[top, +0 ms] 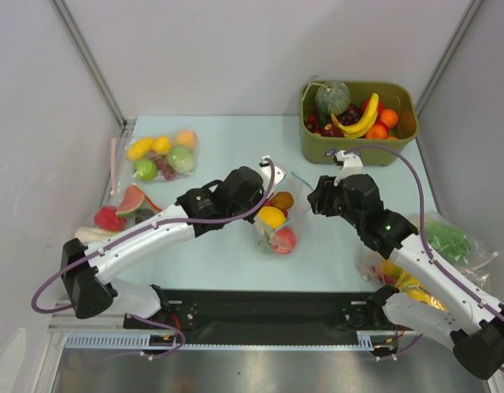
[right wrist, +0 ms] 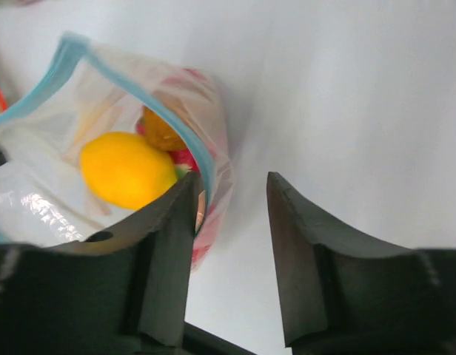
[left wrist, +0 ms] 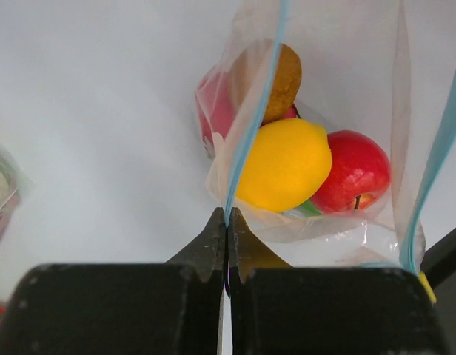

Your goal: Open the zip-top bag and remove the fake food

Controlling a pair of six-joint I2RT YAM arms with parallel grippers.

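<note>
At table centre in the top view, the zip-top bag lies with fake food inside; an olive bin stands at 1 o'clock. Left wrist view: the left gripper has its jaws together, clamped on the bag's blue zip strip; lemon and red apple lie beyond. Right wrist view: the right gripper has its jaws apart, holding nothing; the open bag mouth is at 10 o'clock.

Bright, even light from above fills every view; shadows are soft and faint. Glare glints on the zip-top bag, and the wrist-view foregrounds look slightly soft.
</note>
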